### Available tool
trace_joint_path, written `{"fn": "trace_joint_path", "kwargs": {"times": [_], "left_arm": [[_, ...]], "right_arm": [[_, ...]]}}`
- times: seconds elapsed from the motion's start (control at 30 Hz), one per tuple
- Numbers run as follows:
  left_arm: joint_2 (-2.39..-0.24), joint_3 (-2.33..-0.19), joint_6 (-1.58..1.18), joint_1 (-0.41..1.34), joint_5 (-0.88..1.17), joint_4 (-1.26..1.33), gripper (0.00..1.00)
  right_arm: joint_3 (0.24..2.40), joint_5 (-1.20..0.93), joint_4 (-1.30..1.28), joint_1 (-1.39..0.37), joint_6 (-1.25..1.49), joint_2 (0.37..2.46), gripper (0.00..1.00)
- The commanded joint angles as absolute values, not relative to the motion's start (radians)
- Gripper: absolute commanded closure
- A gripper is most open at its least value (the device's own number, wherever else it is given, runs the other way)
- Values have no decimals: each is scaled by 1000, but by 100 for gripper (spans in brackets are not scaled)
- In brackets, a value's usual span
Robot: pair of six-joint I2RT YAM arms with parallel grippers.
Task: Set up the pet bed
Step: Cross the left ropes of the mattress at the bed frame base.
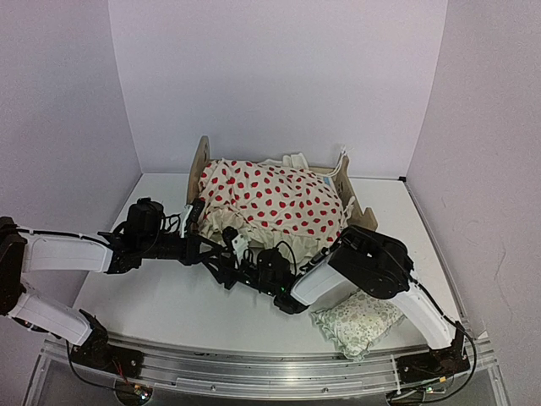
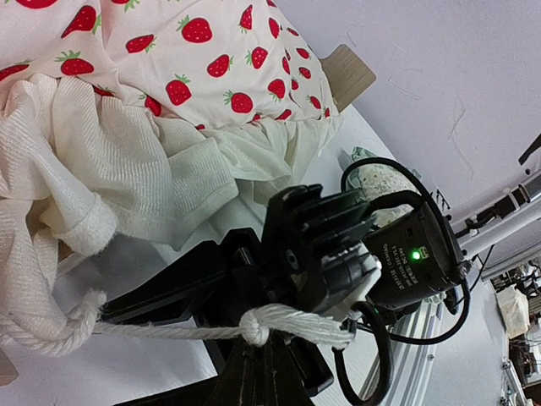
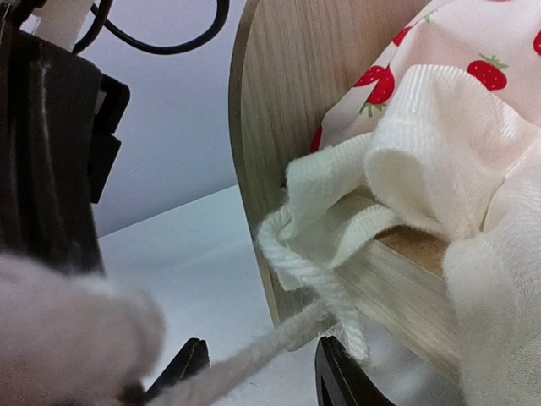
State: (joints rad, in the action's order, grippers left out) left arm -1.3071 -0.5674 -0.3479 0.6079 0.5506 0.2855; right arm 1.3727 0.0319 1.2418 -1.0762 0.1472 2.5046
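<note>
The pet bed [image 1: 200, 161] is located at the far edge of the counter [image 1: 161, 300], at mid-width, and is covered by the strawberry-print cushion [image 1: 279, 199]. The left hand [image 1: 232, 256] is clenched on the white cord [image 2: 169, 331] beside its knot. The right hand [image 3: 258, 372] is released, and the cord is passed between its separated fingers.

This looks like a robotics lab test booth. Plain white walls [image 1: 279, 76] box in a white table [image 1: 161, 304], and a metal rail [image 1: 254, 365] with loose cables [image 1: 127, 385] runs along its near edge.
</note>
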Motion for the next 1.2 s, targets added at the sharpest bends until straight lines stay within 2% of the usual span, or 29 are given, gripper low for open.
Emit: {"fn": "trace_joint_path", "kwargs": {"times": [0.0,0.43,0.63,0.87,1.17], "left_arm": [[-1289,-603,-370,614,592,296,95],[-1254,-600,-334,614,555,245,95],[-1271,-584,-306,614,543,241,95],[-1283,-583,-331,614,580,269,95],[-1284,-572,-400,614,620,311,95]], "right_arm": [[1389,129,1317,-1100,53,2495,56],[1272,180,1318,-1135,-39,2431,53],[1164,195,1318,-1147,-51,2357,48],[1301,220,1318,-1148,-91,2457,38],[1465,300,1318,-1146,-128,2564,41]]}}
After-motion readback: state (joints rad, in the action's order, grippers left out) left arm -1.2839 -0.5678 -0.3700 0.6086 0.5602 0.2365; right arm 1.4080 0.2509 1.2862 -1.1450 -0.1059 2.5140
